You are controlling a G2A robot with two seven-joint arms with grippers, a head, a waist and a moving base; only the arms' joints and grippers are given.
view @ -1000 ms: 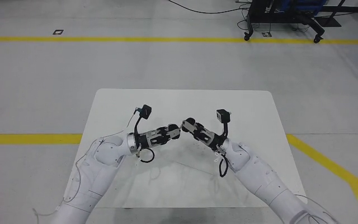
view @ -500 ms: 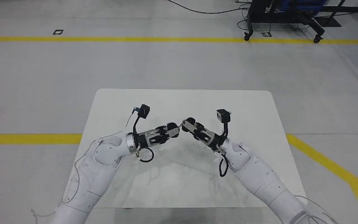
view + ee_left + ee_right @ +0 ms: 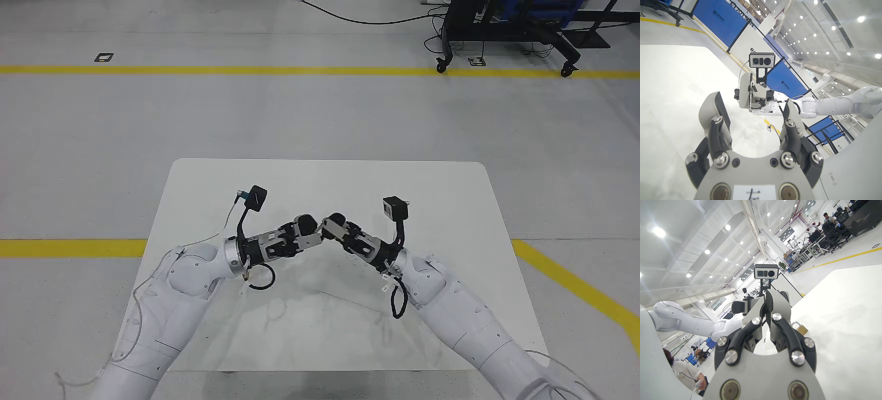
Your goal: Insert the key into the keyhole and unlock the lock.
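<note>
Brass padlock [image 3: 802, 329] with a silver shackle lies on the white desk [image 3: 848, 317], just beyond the right hand [image 3: 768, 294], as the robot's two arms meet tip to tip above the middle of the desk. The right hand's fingers are pressed together, and whether the key is pinched between them cannot be told. The left hand [image 3: 753, 98] faces it with fingers spread wide and nothing between them. Seen from above, the left hand [image 3: 305, 229] and the right hand [image 3: 331, 222] are all but touching, both apparently lifted clear of the desk surface. The step in hand looks like preparation rather than insertion: neither hand grips the lock, and its keyhole cannot be seen. The next move likely calls for the spread left hand to close at the right hand's fingertips as the right hand opens, taking over the key if it is held there. The right hand, once handed it back, would then line the key up squarely with the slot, push it home and turn it. Left loose on a smooth desk, the lock would probably slide or spin under that push
</note>
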